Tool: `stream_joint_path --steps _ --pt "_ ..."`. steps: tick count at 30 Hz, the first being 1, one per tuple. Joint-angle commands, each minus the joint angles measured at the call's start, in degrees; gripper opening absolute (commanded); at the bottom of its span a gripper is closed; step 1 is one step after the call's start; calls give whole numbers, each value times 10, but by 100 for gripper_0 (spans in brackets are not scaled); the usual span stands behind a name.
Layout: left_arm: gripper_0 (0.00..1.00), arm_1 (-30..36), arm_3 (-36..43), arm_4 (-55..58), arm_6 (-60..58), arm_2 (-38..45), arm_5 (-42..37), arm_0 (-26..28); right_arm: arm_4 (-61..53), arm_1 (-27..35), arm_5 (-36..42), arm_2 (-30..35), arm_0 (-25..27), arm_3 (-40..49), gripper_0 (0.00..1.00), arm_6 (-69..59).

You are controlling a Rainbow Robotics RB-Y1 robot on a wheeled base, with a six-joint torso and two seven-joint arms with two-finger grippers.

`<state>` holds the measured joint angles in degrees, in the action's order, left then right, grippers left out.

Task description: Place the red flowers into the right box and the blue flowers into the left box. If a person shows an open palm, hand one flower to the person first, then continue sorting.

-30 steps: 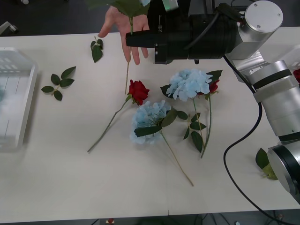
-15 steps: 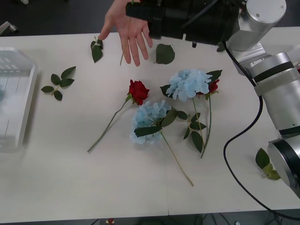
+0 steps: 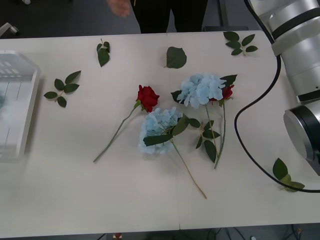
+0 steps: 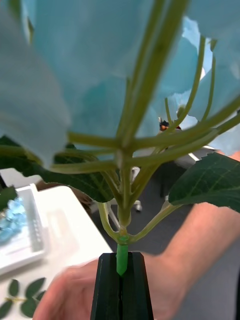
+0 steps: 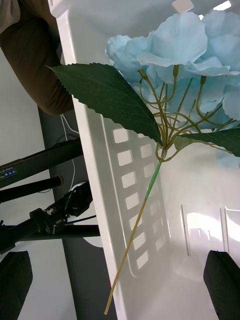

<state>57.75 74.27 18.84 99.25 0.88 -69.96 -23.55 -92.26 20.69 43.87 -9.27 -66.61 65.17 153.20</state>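
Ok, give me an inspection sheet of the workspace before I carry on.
Surface: white table.
Job's things: one red flower mid-table, another half under a blue flower; second blue flower beside them; one more blue flower in the left box.
Clutter: loose leaves scattered across the table.
Grippers: right gripper shut on a blue flower stem, with a person's hand behind it; left gripper open over the left box.
Cables: black cable looping along the table's right side.
Surroundings: person beyond the far edge.
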Motion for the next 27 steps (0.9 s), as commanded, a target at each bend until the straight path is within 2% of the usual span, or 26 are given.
stream_joint_path --steps 1,5,18,19,20,21,23,24,27 --pt "100 31 1 -9 40 -3 6 -22 46 8 -18 14 -78 -40 0 18" --pt "100 31 1 -9 40 -3 6 -22 48 4 -26 14 -99 -71 0 18" --pt "100 31 1 -9 40 -3 6 -22 32 4 -26 14 -98 -72 0 18" --pt "100 31 1 -9 40 -3 6 -22 31 4 -24 14 -99 -72 2 18" --pt "100 31 1 -9 40 -3 6 -22 29 4 -24 14 -99 -72 14 18" --pt "100 31 1 -9 40 -3 6 -22 25 4 -23 14 -99 -72 19 18" --pt "100 31 1 -9 40 -3 6 -22 16 4 -23 14 -98 -72 51 18" --pt "100 31 1 -9 40 -3 6 -22 13 4 -19 14 -99 -72 63 18" --pt "100 31 1 -9 40 -3 6 -22 3 4 -5 15 -99 -72 84 18"
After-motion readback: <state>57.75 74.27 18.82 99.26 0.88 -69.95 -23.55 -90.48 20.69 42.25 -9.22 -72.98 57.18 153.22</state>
